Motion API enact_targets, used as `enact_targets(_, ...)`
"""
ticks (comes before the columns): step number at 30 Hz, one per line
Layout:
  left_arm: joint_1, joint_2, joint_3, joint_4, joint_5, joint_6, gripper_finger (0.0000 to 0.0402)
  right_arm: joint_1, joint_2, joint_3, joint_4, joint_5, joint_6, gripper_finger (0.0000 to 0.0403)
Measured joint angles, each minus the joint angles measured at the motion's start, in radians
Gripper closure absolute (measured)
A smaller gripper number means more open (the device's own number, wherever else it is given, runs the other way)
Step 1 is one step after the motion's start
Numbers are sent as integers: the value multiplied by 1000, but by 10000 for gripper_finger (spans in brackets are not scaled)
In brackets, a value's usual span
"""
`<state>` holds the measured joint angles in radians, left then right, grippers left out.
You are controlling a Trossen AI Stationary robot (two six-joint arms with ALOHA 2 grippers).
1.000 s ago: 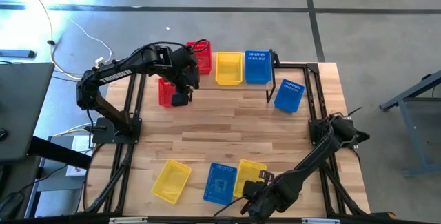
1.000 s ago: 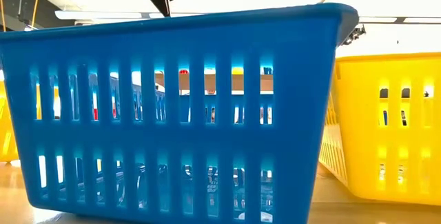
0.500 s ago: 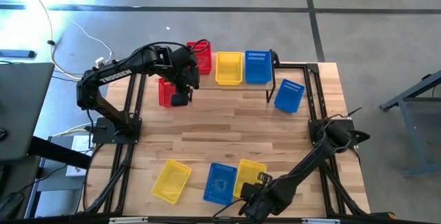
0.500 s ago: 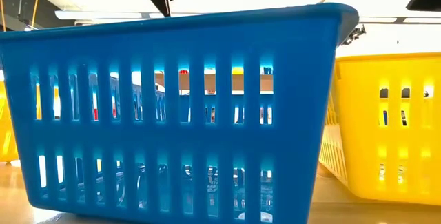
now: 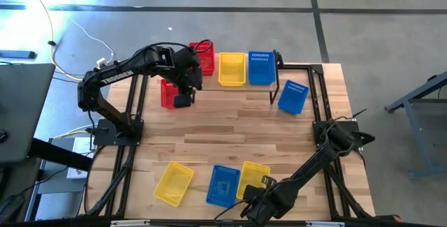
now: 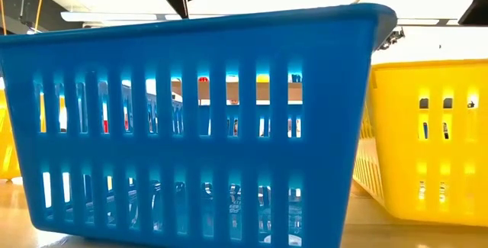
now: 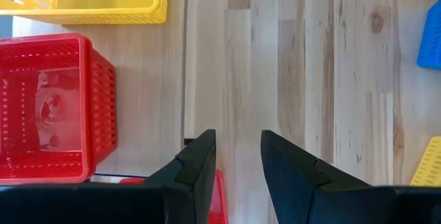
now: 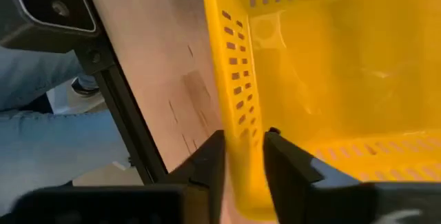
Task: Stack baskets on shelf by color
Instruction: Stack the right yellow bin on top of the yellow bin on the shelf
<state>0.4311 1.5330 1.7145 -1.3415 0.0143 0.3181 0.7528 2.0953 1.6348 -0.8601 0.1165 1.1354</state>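
Straddling the wall of a yellow basket (image 8: 331, 79), the right gripper (image 8: 244, 156) had one finger outside the mesh and one inside, the wall running straight up between them. Its jaws looked closed on that wall, or very nearly; I could not swear the pinch was firm. That basket sat at the table's near edge, directly ahead of the gripper with its hollow opening away from the fingers, and a blue basket (image 5: 224, 184) lay just beside it, another yellow one (image 5: 174, 182) beyond that. From there the shelf (image 5: 293, 70) stood well off at the far end, already carrying a red (image 5: 204, 58), a yellow (image 5: 232, 68) and a blue basket (image 5: 260, 67) side by side, so I judged the carry would run forward toward the middle one.

The left gripper (image 7: 237, 158) hung by the shelf with fingers parted on nothing, a red basket (image 7: 45, 107) just off to one side of it. The right arm was plainly the nearer to the yellow basket.
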Motion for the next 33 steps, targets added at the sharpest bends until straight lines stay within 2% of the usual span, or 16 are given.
enact_targets(3, 0, 0, 0, 0, 0, -1, 296, 0, 0, 0, -10, -13, 9, 379)
enact_targets(5, 0, 0, 0, 0, 0, -1, 296, 0, 0, 0, -21, -14, 8, 395)
enact_targets(9, 0, 0, 0, 0, 0, -1, 296, 0, -2, 0, -36, -14, 9, 385)
enact_targets(15, 0, 0, 0, 0, 0, -1, 296, 0, -34, 0, -78, 9, 9, 397)
enact_targets(26, 0, 0, 0, 0, 0, 6, 296, -7, -169, 0, -135, 168, -108, 401)
enact_targets(33, -8, 0, 0, 0, 0, 6, 296, -62, -301, 0, -176, 287, -273, 402)
